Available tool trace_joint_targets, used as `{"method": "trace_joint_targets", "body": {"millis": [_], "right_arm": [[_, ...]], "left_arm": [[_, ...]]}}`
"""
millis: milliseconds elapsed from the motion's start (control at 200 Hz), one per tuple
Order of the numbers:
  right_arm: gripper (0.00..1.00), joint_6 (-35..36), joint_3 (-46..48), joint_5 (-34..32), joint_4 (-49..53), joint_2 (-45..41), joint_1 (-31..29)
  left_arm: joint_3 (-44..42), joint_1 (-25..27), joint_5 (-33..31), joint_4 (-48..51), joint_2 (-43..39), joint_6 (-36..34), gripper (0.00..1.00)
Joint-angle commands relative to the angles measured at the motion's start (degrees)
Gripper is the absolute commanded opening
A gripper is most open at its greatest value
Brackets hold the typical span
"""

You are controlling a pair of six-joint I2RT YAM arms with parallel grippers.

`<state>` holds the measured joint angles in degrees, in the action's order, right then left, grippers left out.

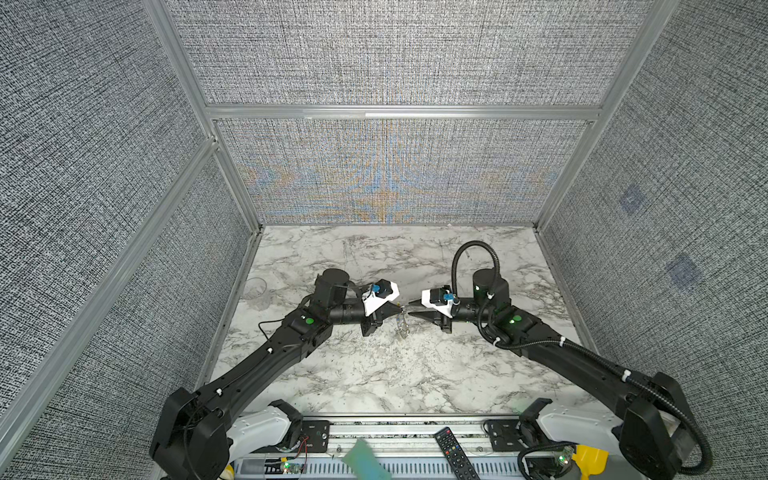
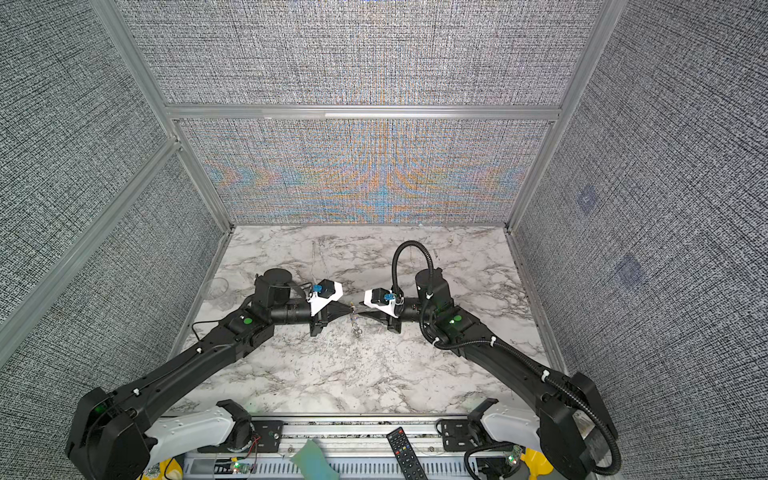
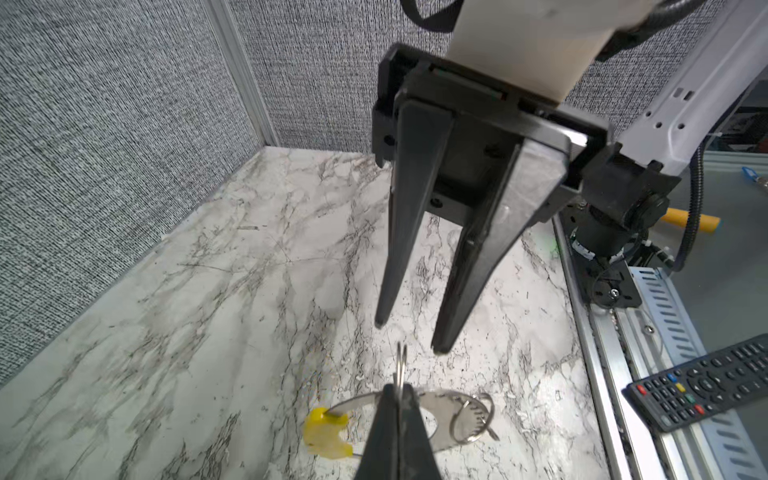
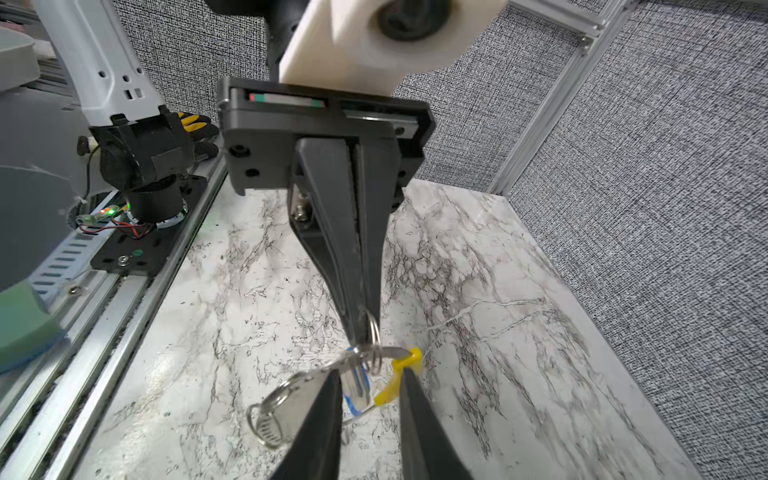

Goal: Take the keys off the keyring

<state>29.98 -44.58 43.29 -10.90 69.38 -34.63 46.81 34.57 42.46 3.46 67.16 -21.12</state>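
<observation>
While pinching the small ring tight in the shut left gripper, just close the slightly open, empty right gripper on the blue key hanging at 6 o'clock and twist gently.

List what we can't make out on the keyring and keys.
Both top views: the keyring, hanging between left gripper and right gripper, is too small; keys unreadable.
Left wrist view: the left gripper's shut jaws cover the keyring's middle; no key visible.
Right wrist view: the blue key sits partly behind one right gripper jaw; its blade and threading are hidden.
Second key: shows in no view.
</observation>
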Motion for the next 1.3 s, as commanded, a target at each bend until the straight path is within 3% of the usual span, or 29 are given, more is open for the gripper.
{"method": "trace_joint_targets", "body": {"millis": [0,520,1056,1181,1296], "right_arm": [[0.23,-2.11,0.14,2.15,-1.81,0.78,-0.08],[0.11,-6.14,-0.70,5.35,-4.56,4.24,-0.14],[0.13,-6.16,-3.32,6.52,0.77,6.40,-0.30],[0.00,-6.07,-3.25,6.51,0.46,6.41,-0.37],[0.00,-6.24,-3.32,6.74,0.66,6.53,-0.40]], "left_arm": [[1.40,-0.07,0.17,6.14,0.78,-3.26,0.00],[1.63,0.05,-0.01,6.78,0.94,-3.75,0.00],[1.26,0.06,-0.49,6.19,0.33,-3.83,0.00],[1.01,0.14,-0.29,6.30,0.45,-3.92,0.00],[0.68,0.15,-0.16,5.56,0.18,-3.67,0.00]]}}
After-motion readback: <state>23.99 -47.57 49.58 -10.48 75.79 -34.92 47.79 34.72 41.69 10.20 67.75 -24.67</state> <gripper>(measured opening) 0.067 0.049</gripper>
